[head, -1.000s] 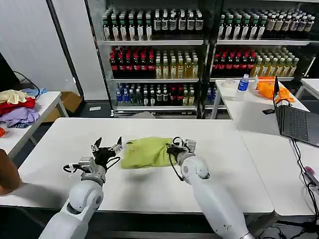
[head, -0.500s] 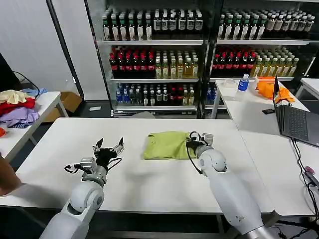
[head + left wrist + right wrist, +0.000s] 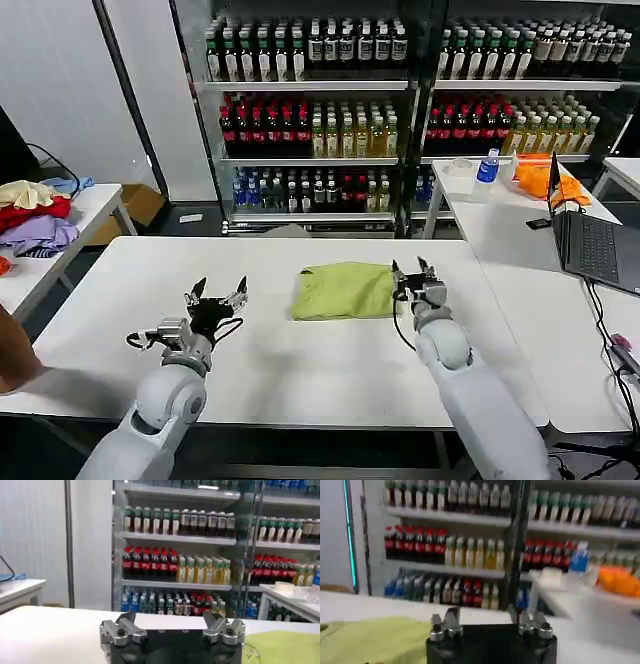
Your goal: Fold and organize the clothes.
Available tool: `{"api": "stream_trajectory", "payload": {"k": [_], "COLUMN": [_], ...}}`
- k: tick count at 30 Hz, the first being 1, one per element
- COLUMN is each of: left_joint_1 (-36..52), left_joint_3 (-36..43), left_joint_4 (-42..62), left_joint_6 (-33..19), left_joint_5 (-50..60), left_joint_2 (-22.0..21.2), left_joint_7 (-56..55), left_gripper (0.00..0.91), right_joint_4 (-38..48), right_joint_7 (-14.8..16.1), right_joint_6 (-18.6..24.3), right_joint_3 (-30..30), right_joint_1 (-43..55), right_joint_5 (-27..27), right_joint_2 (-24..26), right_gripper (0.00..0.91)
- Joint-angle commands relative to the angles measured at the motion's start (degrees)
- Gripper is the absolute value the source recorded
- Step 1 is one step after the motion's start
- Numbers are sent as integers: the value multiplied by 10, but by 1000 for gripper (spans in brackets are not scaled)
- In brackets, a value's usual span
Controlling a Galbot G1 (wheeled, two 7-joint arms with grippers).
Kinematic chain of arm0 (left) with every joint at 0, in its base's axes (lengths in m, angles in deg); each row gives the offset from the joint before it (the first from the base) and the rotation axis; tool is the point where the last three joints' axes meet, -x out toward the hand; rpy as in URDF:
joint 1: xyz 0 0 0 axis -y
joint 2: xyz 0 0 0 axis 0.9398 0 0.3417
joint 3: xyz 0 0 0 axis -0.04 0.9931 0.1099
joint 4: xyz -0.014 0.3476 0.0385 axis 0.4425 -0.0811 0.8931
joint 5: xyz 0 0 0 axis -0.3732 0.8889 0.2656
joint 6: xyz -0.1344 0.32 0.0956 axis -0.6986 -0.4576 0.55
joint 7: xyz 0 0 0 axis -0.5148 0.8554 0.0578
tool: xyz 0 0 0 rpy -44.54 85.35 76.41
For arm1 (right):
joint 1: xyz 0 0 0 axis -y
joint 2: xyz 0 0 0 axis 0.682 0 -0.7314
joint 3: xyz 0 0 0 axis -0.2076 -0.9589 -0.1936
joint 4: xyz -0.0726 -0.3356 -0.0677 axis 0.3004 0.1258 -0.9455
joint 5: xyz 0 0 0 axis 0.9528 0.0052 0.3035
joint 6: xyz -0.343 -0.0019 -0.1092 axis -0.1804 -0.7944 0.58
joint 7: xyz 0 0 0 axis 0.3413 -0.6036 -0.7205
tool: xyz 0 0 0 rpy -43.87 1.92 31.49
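Head view shows me the shirt (image 3: 345,291) lying folded on the table (image 3: 300,370) just beside my wide-open right gripper (image 3: 419,276), left gripper (image 3: 215,297) wide and well apart, so folding looks nearly finished.

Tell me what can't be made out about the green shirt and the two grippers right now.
- T-shirt: head view shows it folded; its white patch is hidden in the fold or underneath.
- Right gripper, open beside the shirt's edge: contact with the cloth unclear.
- Left wrist view: the frame edge cuts the shirt; left gripper open.
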Motion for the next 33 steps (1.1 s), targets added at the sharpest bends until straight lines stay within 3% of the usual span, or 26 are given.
{"api": "stream_trajectory", "payload": {"k": [1, 8, 17, 28, 33], "left_joint_1": [-7, -13, -24, -48, -57], "left_joint_3": [-1, -2, -5, -11, -22], "left_joint_4": [-5, -14, -40, -73, -85], "left_joint_6": [0, 2, 3, 1, 2], "left_joint_5": [0, 2, 2, 18, 19], "left_joint_2": [3, 1, 13, 22, 28], "left_joint_7": [0, 1, 18, 58, 66], "left_gripper": [907, 907, 907, 907, 907], "right_joint_4": [-204, -316, -367, -379, -382], "right_joint_7": [-2, -5, -5, -5, -4], "right_joint_6": [122, 92, 69, 50, 50], "right_joint_3": [71, 127, 170, 181, 179], "right_joint_1": [-195, -288, -338, -337, -341], "right_joint_5": [97, 60, 59, 35, 54], "right_joint_2": [31, 22, 7, 12, 13], "right_gripper": [907, 907, 907, 907, 907]}}
